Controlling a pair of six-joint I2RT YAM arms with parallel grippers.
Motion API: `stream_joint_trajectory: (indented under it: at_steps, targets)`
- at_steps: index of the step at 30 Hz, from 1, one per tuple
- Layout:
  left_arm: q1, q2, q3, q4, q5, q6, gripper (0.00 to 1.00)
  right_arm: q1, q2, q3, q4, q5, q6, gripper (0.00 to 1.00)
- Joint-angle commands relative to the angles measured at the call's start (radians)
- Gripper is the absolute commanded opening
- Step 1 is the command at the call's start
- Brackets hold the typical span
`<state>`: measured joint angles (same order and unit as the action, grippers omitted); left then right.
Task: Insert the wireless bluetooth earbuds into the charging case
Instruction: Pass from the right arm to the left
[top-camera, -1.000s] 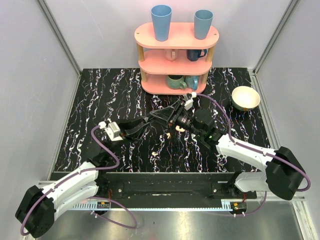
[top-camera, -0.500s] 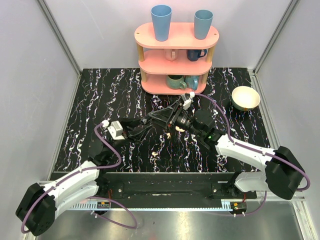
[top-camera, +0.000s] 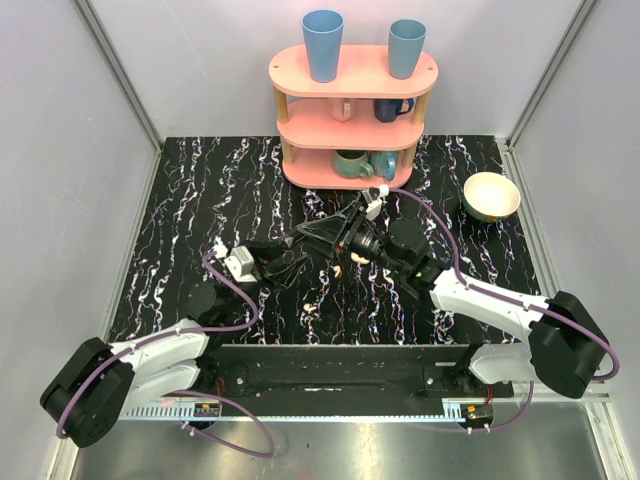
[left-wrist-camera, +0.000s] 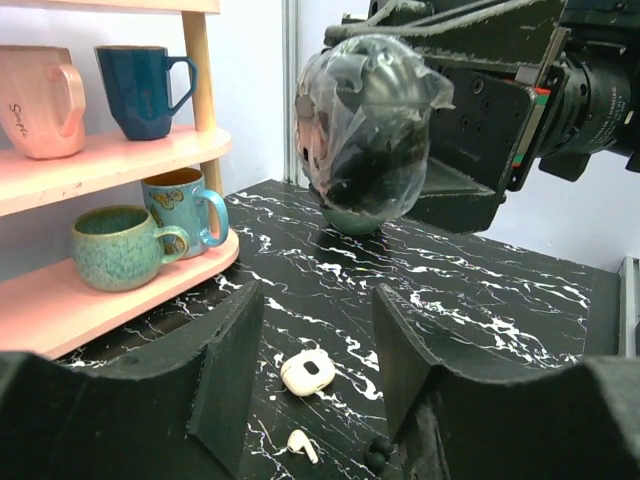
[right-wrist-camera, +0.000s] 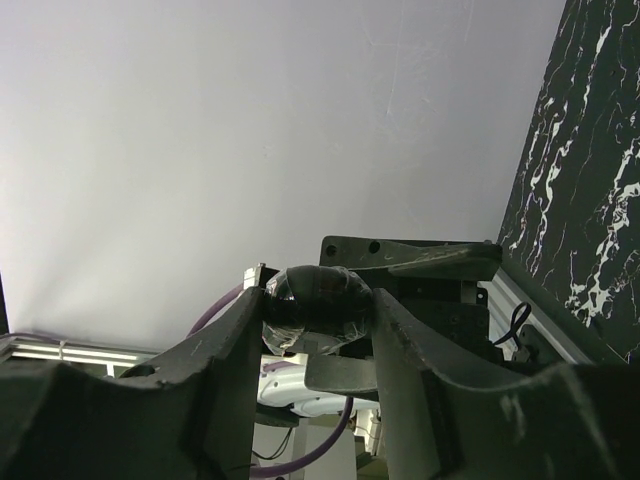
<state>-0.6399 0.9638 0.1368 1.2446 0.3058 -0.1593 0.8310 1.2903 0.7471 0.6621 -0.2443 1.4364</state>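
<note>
The cream-white charging case lies on the black marbled table, its dark opening facing up. One white earbud lies just in front of it. From above, the case sits below the right gripper and the earbud lies nearer the arms. My left gripper is open above both, with nothing between its fingers; in the top view the left gripper is left of centre. My right gripper hangs above the table, shut on a dark lump wrapped in clear plastic.
A pink three-tier shelf stands at the back with mugs on it and two blue cups on top. A cream bowl sits at the right. A small black bit lies by the left gripper's right finger.
My left gripper has opened and shifted slightly to the right, staying close by the right gripper. The right arm and its wrapped lump have stayed put.
</note>
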Motion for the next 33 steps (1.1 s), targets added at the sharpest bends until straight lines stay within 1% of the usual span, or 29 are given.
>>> stream_joint_trajectory:
  at_steps: [1,5,10,15,17,20,24,33]
  targets:
    - [-0.012,0.019,0.003,0.374,-0.045,0.004,0.51,0.010,-0.002,0.000,0.050,0.025,0.018,0.11]
    - [-0.018,-0.003,0.009,0.378,-0.072,0.023,0.52,0.010,-0.009,-0.003,0.030,0.037,0.009,0.11]
    - [-0.023,-0.069,0.006,0.368,-0.108,0.049,0.53,0.010,-0.014,-0.012,0.025,0.053,0.010,0.11]
    - [-0.024,-0.105,0.023,0.345,-0.096,0.044,0.53,0.010,-0.009,-0.012,0.031,0.051,0.016,0.11]
    - [-0.024,-0.100,0.032,0.334,-0.088,0.040,0.53,0.010,-0.011,-0.012,0.034,0.050,0.018,0.11]
    - [-0.026,-0.071,0.032,0.377,-0.091,0.023,0.53,0.010,-0.008,-0.011,0.036,0.043,0.019,0.11]
    - [-0.032,-0.047,0.052,0.395,-0.086,0.004,0.54,0.010,-0.006,-0.014,0.036,0.042,0.021,0.11]
    - [-0.049,-0.053,0.090,0.395,-0.085,-0.006,0.55,0.010,-0.002,-0.028,0.053,0.050,0.021,0.11]
